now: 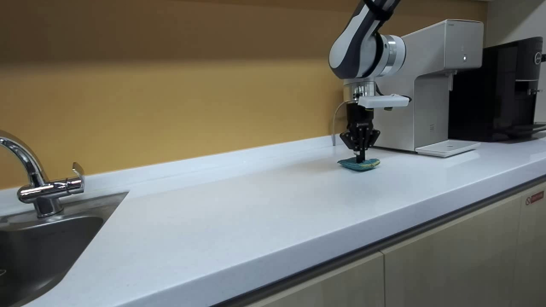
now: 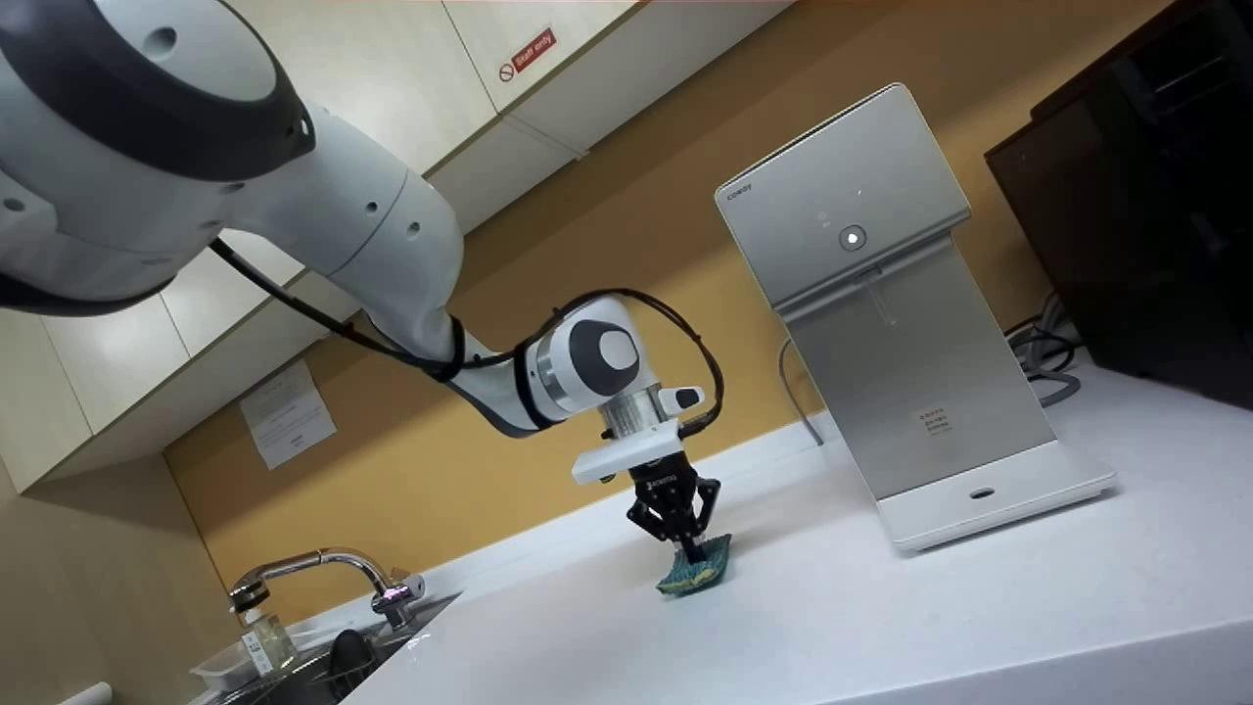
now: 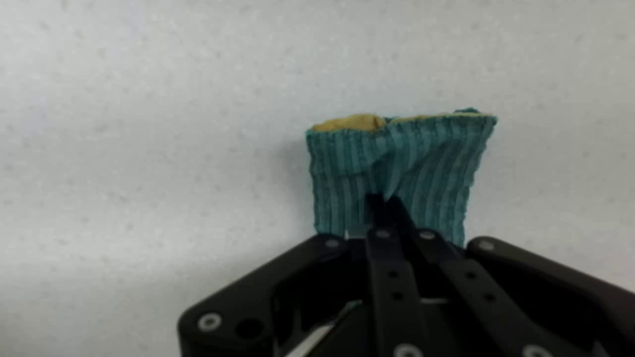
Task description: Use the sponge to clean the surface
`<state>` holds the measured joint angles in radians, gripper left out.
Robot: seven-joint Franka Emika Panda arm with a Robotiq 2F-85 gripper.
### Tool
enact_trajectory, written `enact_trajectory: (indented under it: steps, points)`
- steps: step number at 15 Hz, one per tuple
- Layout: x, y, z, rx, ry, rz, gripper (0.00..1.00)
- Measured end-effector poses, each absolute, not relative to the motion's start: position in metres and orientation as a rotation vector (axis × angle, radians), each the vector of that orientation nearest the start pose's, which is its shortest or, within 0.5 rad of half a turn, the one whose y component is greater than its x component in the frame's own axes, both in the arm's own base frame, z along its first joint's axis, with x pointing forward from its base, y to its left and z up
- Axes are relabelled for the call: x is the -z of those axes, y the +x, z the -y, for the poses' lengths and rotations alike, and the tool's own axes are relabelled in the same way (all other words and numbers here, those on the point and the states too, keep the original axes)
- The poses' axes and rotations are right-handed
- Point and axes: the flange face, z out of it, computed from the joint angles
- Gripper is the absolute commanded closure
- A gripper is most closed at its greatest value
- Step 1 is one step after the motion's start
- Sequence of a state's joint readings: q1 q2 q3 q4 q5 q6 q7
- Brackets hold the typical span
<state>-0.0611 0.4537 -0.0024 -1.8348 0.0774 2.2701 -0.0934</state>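
The sponge (image 3: 402, 163) looks to rest on the white surface (image 1: 256, 230), and the tool (image 3: 384, 201) stands directly over it, narrowed and pinching cloth gathered near the pad's middle. The step in hand seems to be wiping: hold that pinch firm, press just enough to flatten the edges, which look slightly lifted, and sweep in slow, overlapping strokes toward 8 o'clock in both exterior views; pressing too hard could scrape the tool's tips on the surface. In the wrist view the sponge's yellow-lined edge faces 12 o'clock and its ribs run from 12 to 6; the tool hides the 6 o'clock part, so whether the long axis follows the ribs or crosses them I cannot tell. Farther out, in both exterior views, the silver-grey appliance (image 1: 431, 96) stands near at 1 to 2 o'clock, and the sink (image 1: 96, 206) lies well apart at 8 to 9.
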Motion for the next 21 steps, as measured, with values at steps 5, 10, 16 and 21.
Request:
enact_trajectory:
  steps: [5, 10, 16, 21]
  points:
    - [-0.283, 0.658, -0.032, 0.023, -3.069, 0.072, 0.99]
    - [-0.281, 0.648, -0.125, -0.017, -3.070, 0.348, 0.99]
    - [-0.281, 0.641, -0.115, -0.021, -3.140, 0.404, 0.99]
    - [-0.278, 0.638, -0.010, -0.030, -3.195, 0.119, 0.99]
